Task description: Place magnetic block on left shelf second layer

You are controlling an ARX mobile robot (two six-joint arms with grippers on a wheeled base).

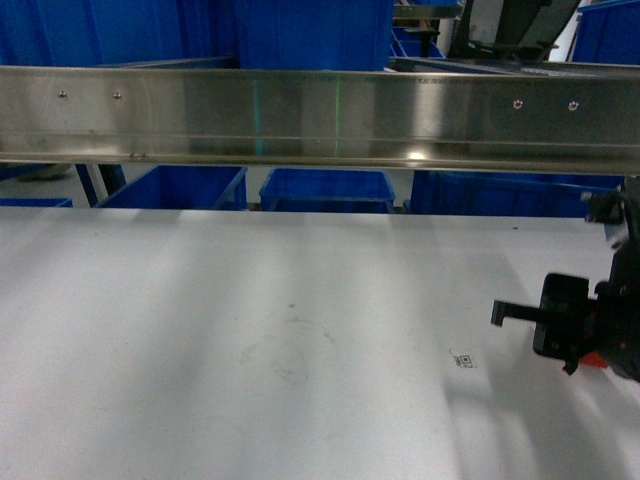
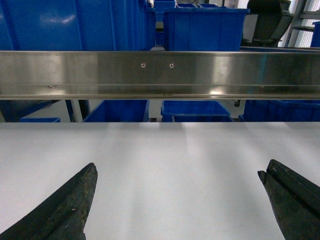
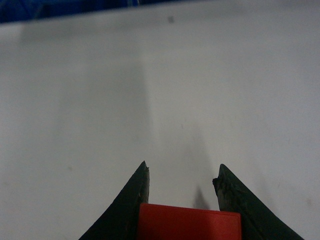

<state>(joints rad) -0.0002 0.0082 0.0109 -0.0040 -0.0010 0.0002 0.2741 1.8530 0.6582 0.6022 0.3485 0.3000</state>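
Note:
The magnetic block, a plain red cube, sits between the dark fingers of my right gripper, which is shut on it just above the white tabletop. In the head view that right gripper hangs low at the right edge. My left gripper is open over bare white table, nothing between its fingers, and is out of the head view. Ahead runs the shiny steel rail of the shelf level, with a large blue bin above it. The same rail faces the left wrist camera.
More blue bins stand beyond the table, below the rail. A small printed code mark lies on the white table left of the right gripper. A dark machine part shows at the top right.

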